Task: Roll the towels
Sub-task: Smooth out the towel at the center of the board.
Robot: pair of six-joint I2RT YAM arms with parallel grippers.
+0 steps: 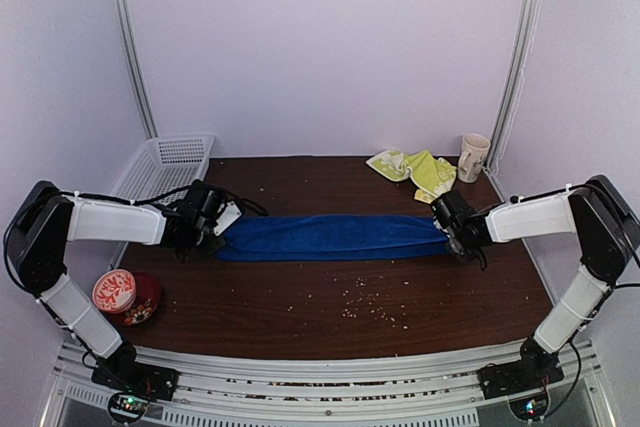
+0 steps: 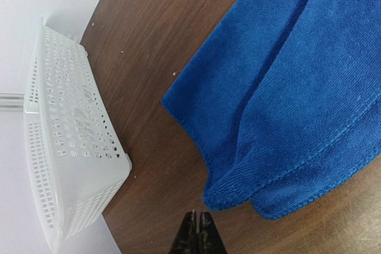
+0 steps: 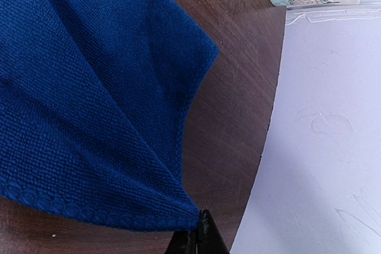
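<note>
**Operator:** How do the towels look?

**Robot:** The blue towel is plain terry, folded lengthwise into a long, narrow band. It lies flat across the middle of the desk, running left to right. At both ends my wrist cameras show stacked layers with a stitched hem. The yellow-green towel has a pale pattern and sits crumpled at the far right of the desk, just beside a mug.

**Operator:** Where are they relative to your end effectors?

**Robot:** The blue band spans the gap between them. My left end effector is closed, and the towel's left corner is at its tips, apparently pinched between them. My right end effector is closed too. The right corner comes to a point right against its tips, and I cannot tell whether any cloth is caught between them. The yellow-green towel is beyond my right end effector, well apart from the left one.

**Operator:** And your arms?

**Robot:** My left arm reaches in low from the left and my right arm reaches in low from the right. Both forearms are nearly level and point inward at the ends of the band. A white basket stands behind my left end effector at the desk's far left edge.
</note>
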